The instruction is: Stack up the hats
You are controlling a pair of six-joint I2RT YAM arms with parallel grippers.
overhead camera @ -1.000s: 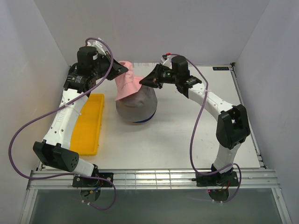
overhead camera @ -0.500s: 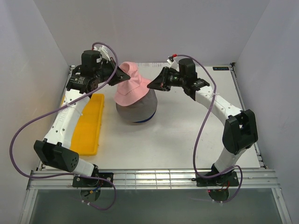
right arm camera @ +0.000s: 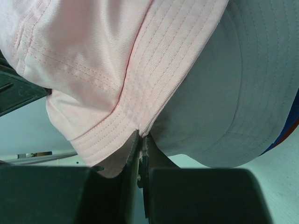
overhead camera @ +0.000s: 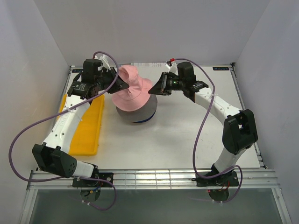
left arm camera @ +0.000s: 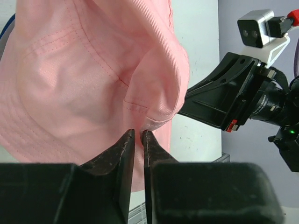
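A light pink hat [overhead camera: 131, 88] hangs stretched between my two grippers, over the grey hat [overhead camera: 140, 111]. The grey hat tops a pile, with a navy blue edge [overhead camera: 141, 121] showing at its bottom; the dark red hat is hidden. My left gripper [overhead camera: 125, 85] is opening at the pink hat's left brim [left arm camera: 154, 119]. My right gripper [overhead camera: 152, 89] is shut on its right brim [right arm camera: 117, 121]. In the right wrist view the grey hat [right arm camera: 233, 102] sits right under the pink one, with a blue strip [right arm camera: 285, 135] at the lower right.
A yellow tray [overhead camera: 88, 122] lies on the table at the left, below the left arm. White walls close in the back and both sides. The right arm's camera body [left arm camera: 243, 98] shows just past the pink hat in the left wrist view.
Both grippers have carried the pink hat forward and down over the grey hat. The right stays shut on its brim; the left is opening.
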